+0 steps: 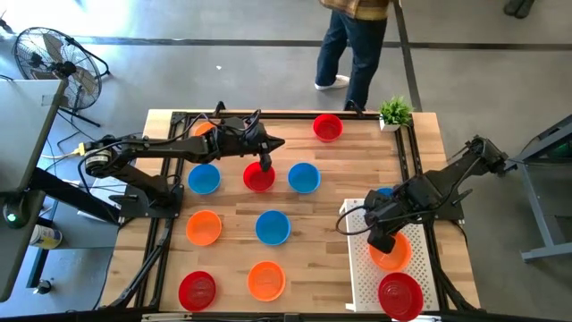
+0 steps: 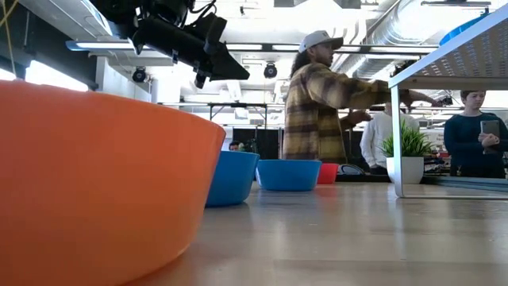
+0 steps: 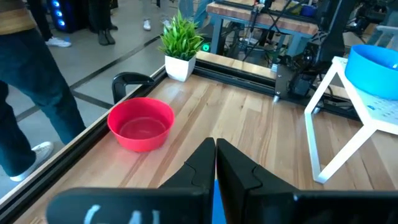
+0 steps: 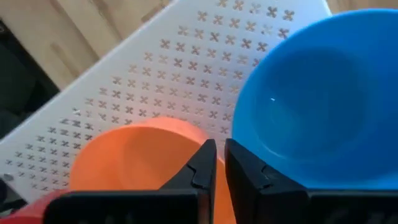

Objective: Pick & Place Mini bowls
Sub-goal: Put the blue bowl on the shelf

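Observation:
Mini bowls in red, orange and blue stand upright on the wooden table: a red one [image 1: 259, 177] and a blue one [image 1: 304, 177] lie under my left gripper [image 1: 265, 164], which hovers shut above them [image 2: 202, 52]. Its wrist view shows the far red bowl [image 3: 141, 123]. My right gripper [image 1: 382, 240] is down on the white perforated tray [image 1: 357, 268], shut at the orange bowl [image 1: 393, 253]. A blue bowl [image 4: 317, 93] and a red bowl [image 1: 399, 295] also sit on the tray. My right gripper holds the orange bowl by its rim [image 4: 202, 135], on the side next to the blue bowl. One finger stands inside the bowl and one outside. The fingers come from above, straight down. The bowl sits upright on the tray.
More bowls stand near the table's front: orange [image 1: 204, 227], blue [image 1: 273, 227], red [image 1: 197, 290], orange [image 1: 266, 280]. A potted plant [image 1: 395, 113] is at the far right corner. A person [image 1: 353, 45] stands beyond the far edge, others behind. A black frame borders the table.

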`<action>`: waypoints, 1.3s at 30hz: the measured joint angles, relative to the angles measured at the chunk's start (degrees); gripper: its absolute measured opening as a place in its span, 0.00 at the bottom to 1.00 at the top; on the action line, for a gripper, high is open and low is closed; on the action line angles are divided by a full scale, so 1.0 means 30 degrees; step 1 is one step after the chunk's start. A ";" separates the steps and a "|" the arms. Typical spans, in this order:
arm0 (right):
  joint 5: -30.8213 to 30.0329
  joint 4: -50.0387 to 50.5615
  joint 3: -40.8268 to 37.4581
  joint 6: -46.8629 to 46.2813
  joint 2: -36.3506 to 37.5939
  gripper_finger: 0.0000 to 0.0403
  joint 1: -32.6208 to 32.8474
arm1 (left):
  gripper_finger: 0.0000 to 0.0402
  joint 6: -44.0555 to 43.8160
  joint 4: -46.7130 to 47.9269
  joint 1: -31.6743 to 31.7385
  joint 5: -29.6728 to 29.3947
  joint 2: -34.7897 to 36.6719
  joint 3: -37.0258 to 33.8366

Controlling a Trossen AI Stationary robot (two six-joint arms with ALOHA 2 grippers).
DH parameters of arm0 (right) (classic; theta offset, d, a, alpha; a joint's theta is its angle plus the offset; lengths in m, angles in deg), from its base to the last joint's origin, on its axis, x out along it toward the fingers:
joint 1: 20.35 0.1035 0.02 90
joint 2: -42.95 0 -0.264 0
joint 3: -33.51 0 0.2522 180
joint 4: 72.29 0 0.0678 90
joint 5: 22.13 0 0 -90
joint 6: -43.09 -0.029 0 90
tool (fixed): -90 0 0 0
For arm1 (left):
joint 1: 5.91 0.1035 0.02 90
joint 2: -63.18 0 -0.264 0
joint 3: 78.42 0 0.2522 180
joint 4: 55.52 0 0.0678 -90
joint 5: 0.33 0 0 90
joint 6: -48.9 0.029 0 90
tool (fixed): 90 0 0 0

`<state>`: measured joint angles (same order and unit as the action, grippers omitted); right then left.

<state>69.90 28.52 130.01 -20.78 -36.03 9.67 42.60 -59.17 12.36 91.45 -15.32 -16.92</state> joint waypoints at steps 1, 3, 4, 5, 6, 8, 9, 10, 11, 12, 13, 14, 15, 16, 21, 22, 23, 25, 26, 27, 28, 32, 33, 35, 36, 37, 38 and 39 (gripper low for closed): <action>-0.0099 0.0338 0.0000 0.0002 0.0000 0.04 -0.0002 | 0.03 0.0000 0.0000 0.0004 0.0150 0.0000 0.0005; -0.0424 0.0972 0.0000 0.0003 0.0000 0.01 -0.0007 | 0.03 0.0000 0.0003 -0.0003 0.0219 0.0000 0.0005; -0.0642 0.0986 -0.0016 0.0047 0.0008 0.01 -0.0008 | 0.03 0.0000 0.0000 -0.0003 0.0219 0.0000 0.0005; -0.0747 0.0980 -0.0036 0.0232 0.0054 0.01 -0.0064 | 0.03 0.0000 0.0000 -0.0003 0.0219 0.0000 0.0005; -0.0794 0.0959 -0.0036 0.0335 0.0080 0.01 -0.0151 | 0.03 0.0000 0.0002 -0.0003 0.0219 0.0000 0.0005; -0.0956 0.0972 -0.0036 0.0596 0.0087 0.01 -0.0340 | 0.03 0.0000 0.0000 -0.0003 0.0219 0.0000 0.0005; -0.1070 0.0972 -0.0036 0.0837 0.0087 0.00 -0.0465 | 0.03 0.0000 0.0000 -0.0003 0.0219 0.0000 0.0005; -0.1080 0.0972 -0.0036 0.1058 0.0087 0.00 -0.0585 | 0.03 0.0000 0.0000 -0.0003 0.0219 0.0000 0.0005; -0.1078 0.0965 -0.0044 0.1280 0.0087 0.00 -0.0719 | 0.03 0.0000 0.0000 -0.0003 0.0219 0.0000 0.0005; -0.1062 0.0972 -0.0044 0.1487 0.0086 0.00 -0.0844 | 0.03 0.0000 0.0000 -0.0003 0.0215 0.0000 0.0005; -0.1029 0.0972 -0.0044 0.1732 0.0062 0.00 -0.0956 | 0.03 0.0000 0.0001 -0.0003 0.0219 0.0000 0.0005; -0.0988 0.0979 -0.0044 0.1917 0.0023 0.00 -0.1061 | 0.03 0.0000 0.0000 -0.0003 0.0219 0.0000 0.0005; -0.0994 0.0972 -0.0057 0.2049 0.0008 0.00 -0.1161 | 0.03 0.0000 0.0000 -0.0003 0.0219 0.0000 0.0005; -0.0919 0.0942 -0.0170 0.2127 0.0007 0.00 -0.1199 | 0.03 0.0000 0.0003 -0.0003 0.0215 0.0000 0.0009; 0.0504 0.0898 -0.1821 0.2440 -0.0007 0.00 -0.1435 | 0.03 0.0000 0.0007 -0.0003 0.0219 -0.0007 0.0012; 0.0749 0.0707 -0.2120 0.2562 -0.0015 0.00 -0.1435 | 0.03 0.0000 0.0007 -0.0003 0.0212 -0.0007 0.0012; 0.0918 0.0463 -0.2318 0.2757 -0.0015 0.00 -0.1435 | 0.03 0.0000 0.0007 -0.0003 0.0212 -0.0007 0.0012; 0.0973 0.0109 -0.2395 0.2958 -0.0006 0.00 -0.1435 | 0.03 0.0000 0.0007 -0.0003 0.0212 -0.0007 0.0012; 0.0959 0.0028 -0.2356 0.2958 0.0033 0.00 -0.1435 | 0.03 0.0000 0.0007 -0.0003 0.0212 -0.0007 0.0012; 0.0945 -0.0043 -0.2285 0.2965 0.0080 0.00 -0.1435 | 0.03 0.0000 0.0007 -0.0003 0.0212 -0.0007 0.0012; 0.0938 -0.0146 -0.2170 0.3014 0.0184 0.00 -0.1435 | 0.03 0.0000 0.0007 -0.0003 0.0212 -0.0007 0.0012; 0.1010 -0.0742 -0.1843 0.3002 0.0550 0.00 -0.1428 | 0.03 0.0000 0.0007 -0.0003 0.0212 -0.0007 0.0012; 0.1022 -0.0831 -0.1843 0.2979 0.0619 0.00 -0.1428 | 0.03 0.0000 0.0007 -0.0003 0.0212 -0.0007 0.0012; 0.1174 -0.0900 -0.1843 0.2958 0.0634 0.00 -0.1428 | 0.03 0.0000 0.0007 -0.0003 0.0212 -0.0007 0.0012; 0.1328 -0.0910 -0.1843 0.2965 0.0641 0.00 -0.1426 | 0.03 0.0000 0.0007 -0.0003 0.0212 -0.0007 0.0012; 0.1476 -0.0940 -0.1843 0.2965 0.0641 0.00 -0.1413 | 0.03 0.0000 0.0007 -0.0003 0.0212 -0.0007 0.0012; 0.1568 -0.1033 -0.1843 0.2979 0.0641 0.00 -0.1413 | 0.03 0.0000 0.0007 -0.0003 0.0212 -0.0007 0.0012; 0.1645 -0.1165 -0.1843 0.3027 0.0641 0.00 -0.1413 | 0.03 0.0000 0.0007 -0.0003 0.0211 -0.0007 0.0012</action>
<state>74.83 25.03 124.48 -11.70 -34.10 5.43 42.60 -59.15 12.36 92.09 -15.34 -16.89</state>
